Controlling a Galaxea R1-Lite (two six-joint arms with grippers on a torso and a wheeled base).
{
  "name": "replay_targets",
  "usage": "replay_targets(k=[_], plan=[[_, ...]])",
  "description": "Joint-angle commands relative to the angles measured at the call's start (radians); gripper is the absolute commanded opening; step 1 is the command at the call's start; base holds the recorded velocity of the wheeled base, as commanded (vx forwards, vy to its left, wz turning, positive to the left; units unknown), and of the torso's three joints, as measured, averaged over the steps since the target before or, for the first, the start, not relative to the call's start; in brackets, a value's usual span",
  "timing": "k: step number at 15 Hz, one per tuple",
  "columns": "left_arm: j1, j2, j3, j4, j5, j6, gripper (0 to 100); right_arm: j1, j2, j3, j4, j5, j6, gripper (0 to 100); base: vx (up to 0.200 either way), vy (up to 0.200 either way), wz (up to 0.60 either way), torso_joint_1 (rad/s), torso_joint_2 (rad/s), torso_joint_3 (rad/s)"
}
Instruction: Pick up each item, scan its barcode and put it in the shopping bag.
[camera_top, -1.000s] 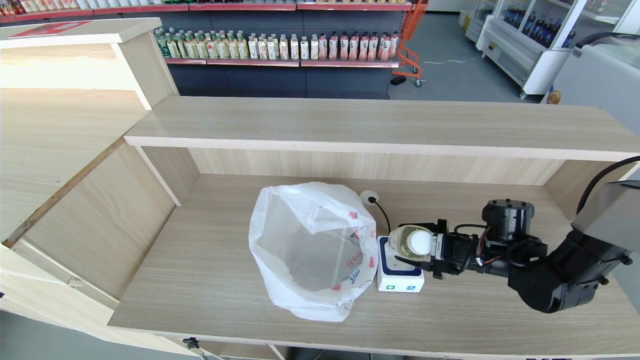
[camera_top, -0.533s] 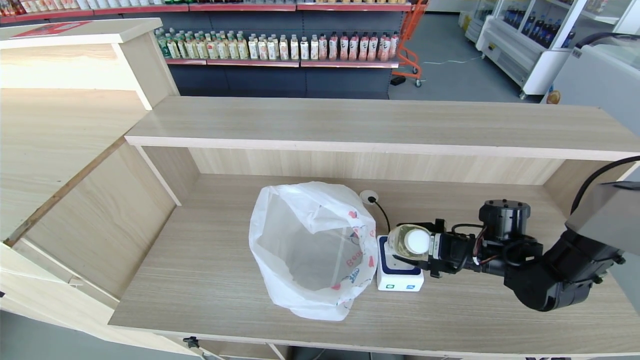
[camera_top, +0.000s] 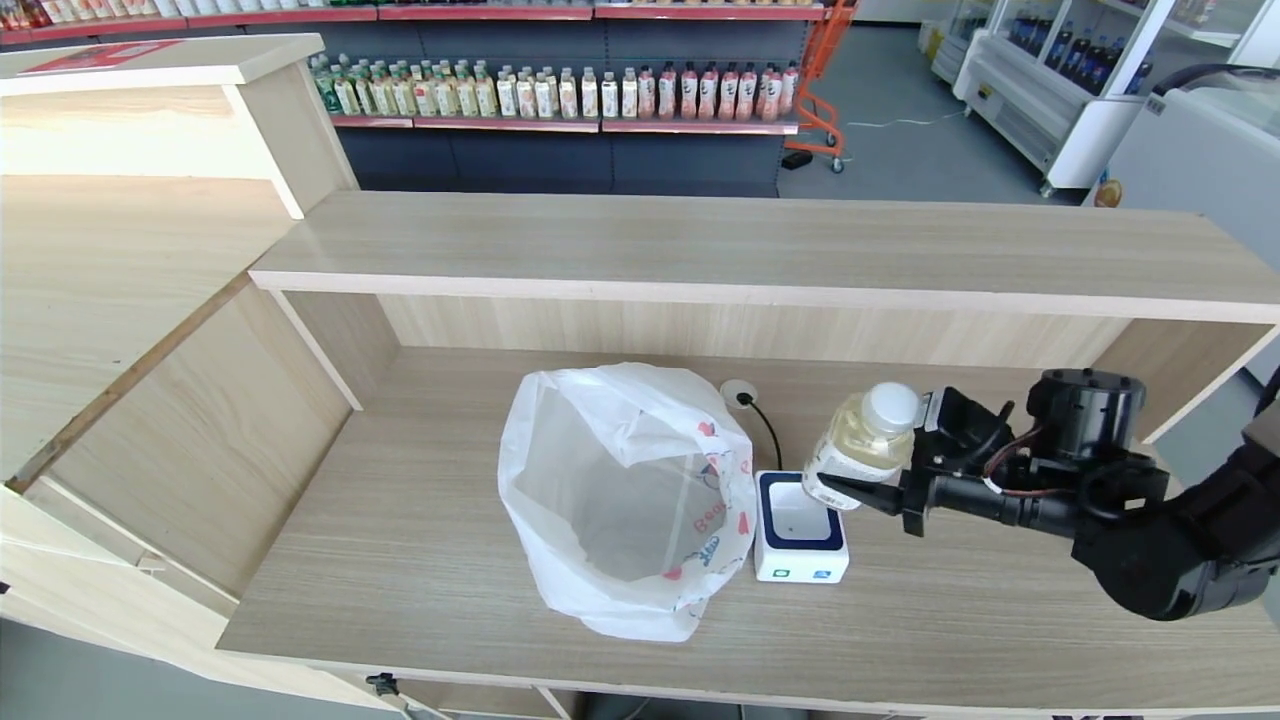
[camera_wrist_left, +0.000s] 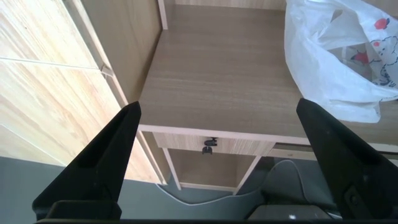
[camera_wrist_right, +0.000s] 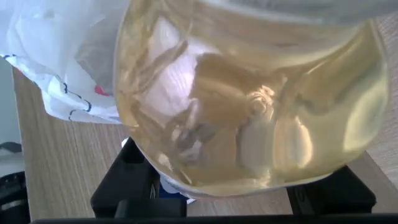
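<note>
Pale-yellow bottle (camera_top: 862, 440), tilted, was clamped in the right gripper (camera_top: 880, 468) above the counter (camera_top: 400, 570), just right of the scanner (camera_top: 798, 545); one jaw was hidden behind it. The shopping bag (camera_top: 610, 500) stood at the scanner's left; the left gripper (camera_wrist_left: 211, 168) gaped empty.

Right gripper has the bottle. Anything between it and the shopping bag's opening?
Only the scanner sits on the counter between the bottle and the shopping bag, low, under the bottle's height. The bag's wall on that side stands up, so the bottle likely has to pass over it.
</note>
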Motion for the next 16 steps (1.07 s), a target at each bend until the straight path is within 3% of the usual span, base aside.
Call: replay_targets(k=[1,3,4,7,13,16], plan=[[0.000,0.000,0.000,0.000,0.000,0.000,100,-0.007,-0.198,0.046,-0.005,-0.039,0.211,0,0.000,0.000,0.00,0.000,0.00,0.000],[0.000,0.000,0.000,0.000,0.000,0.000,100,-0.001,-0.231,0.078,-0.005,-0.089,0.364,0,0.000,0.000,0.00,0.000,0.00,0.000],[0.000,0.000,0.000,0.000,0.000,0.000,100,0.005,-0.247,0.112,-0.005,-0.171,0.496,0,0.000,0.000,0.00,0.000,0.00,0.000],[0.000,0.000,0.000,0.000,0.000,0.000,100,0.014,-0.257,0.142,-0.031,-0.270,0.670,0,0.000,0.000,0.00,0.000,0.00,0.000],[0.000,0.000,0.000,0.000,0.000,-0.002,100,0.028,-0.296,0.208,-0.036,-0.271,0.709,0,0.000,0.000,0.00,0.000,0.00,0.000],[0.000,0.000,0.000,0.000,0.000,0.000,100,0.046,-0.296,0.207,-0.034,-0.271,0.711,0,-0.200,0.000,0.00,0.006,0.01,-0.002]])
